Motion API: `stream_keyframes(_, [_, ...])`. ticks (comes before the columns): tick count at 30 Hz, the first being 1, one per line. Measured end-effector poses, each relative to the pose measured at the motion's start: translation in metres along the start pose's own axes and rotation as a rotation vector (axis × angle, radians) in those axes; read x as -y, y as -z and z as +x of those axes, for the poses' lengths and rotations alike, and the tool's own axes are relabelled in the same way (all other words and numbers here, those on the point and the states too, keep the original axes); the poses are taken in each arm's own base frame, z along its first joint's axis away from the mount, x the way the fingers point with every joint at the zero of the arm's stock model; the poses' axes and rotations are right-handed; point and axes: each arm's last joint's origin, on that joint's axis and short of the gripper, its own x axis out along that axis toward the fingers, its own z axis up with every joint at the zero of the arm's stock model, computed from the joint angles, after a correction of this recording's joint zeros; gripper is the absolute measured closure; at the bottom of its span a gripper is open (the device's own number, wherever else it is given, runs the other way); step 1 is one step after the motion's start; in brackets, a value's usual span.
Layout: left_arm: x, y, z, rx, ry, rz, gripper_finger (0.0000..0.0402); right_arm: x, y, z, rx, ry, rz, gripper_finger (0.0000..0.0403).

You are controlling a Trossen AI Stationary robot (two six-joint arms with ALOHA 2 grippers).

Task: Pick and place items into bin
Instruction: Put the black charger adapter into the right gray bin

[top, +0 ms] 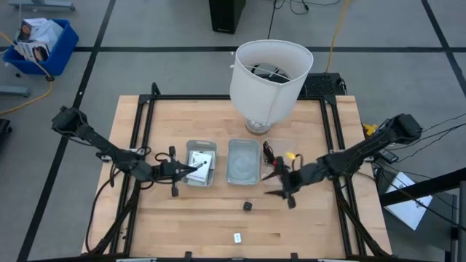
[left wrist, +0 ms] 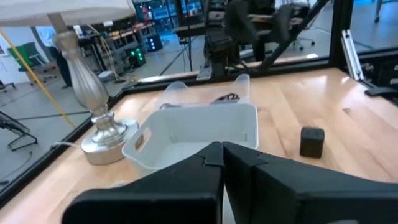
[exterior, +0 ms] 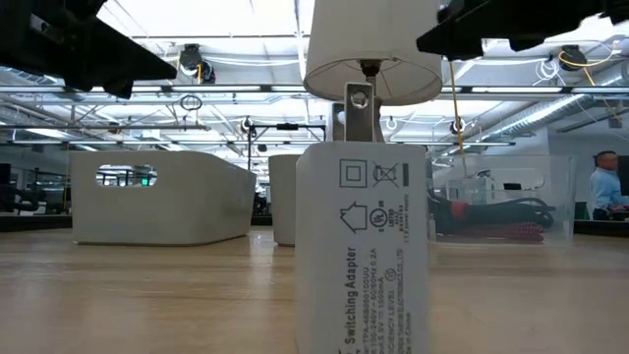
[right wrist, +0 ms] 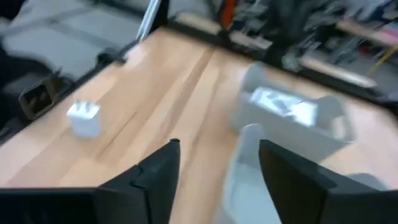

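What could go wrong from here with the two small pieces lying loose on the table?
The white adapter lies near the table's front edge; the open right gripper could push it off on a clumsy approach.
The black cube is tiny, so fingers may slip off it.
The lamp stands just behind the bins; a reaching arm might knock it.
The left gripper is shut over the left bin.

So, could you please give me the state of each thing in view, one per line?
Left gripper: shut, over the left bin.
Right gripper: open, empty, beside the middle bin.
Left bin: holds white packets.
Middle bin: looks empty.
Clear bin: holds a black cable.
Black cube: loose on the table.
White adapter: loose on the table.
Lamp: upright.
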Motion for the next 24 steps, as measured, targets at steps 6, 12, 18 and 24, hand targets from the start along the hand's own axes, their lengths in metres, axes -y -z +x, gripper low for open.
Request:
stream_keyframes(6, [0.0,0.004,0.0,-0.036,0.002,-0.008,0.0376,-0.018,-0.02,0.04,-0.064,-0.188,-0.038,0.0168])
stream_keyframes(12, [0.001,0.004,0.0,-0.036,0.003,-0.04,0.0372,-0.023,-0.012,0.079,-0.144,-0.327,-0.066,0.0171])
stream_keyframes(18, [0.001,0.004,0.0,-0.036,0.003,-0.041,0.0371,-0.026,0.0,0.096,-0.16,-0.469,-0.116,0.017])
stream_keyframes(24, [0.001,0.005,0.0,-0.039,0.003,-0.021,0.0371,-0.016,0.005,0.101,-0.155,-0.505,-0.117,0.0171])
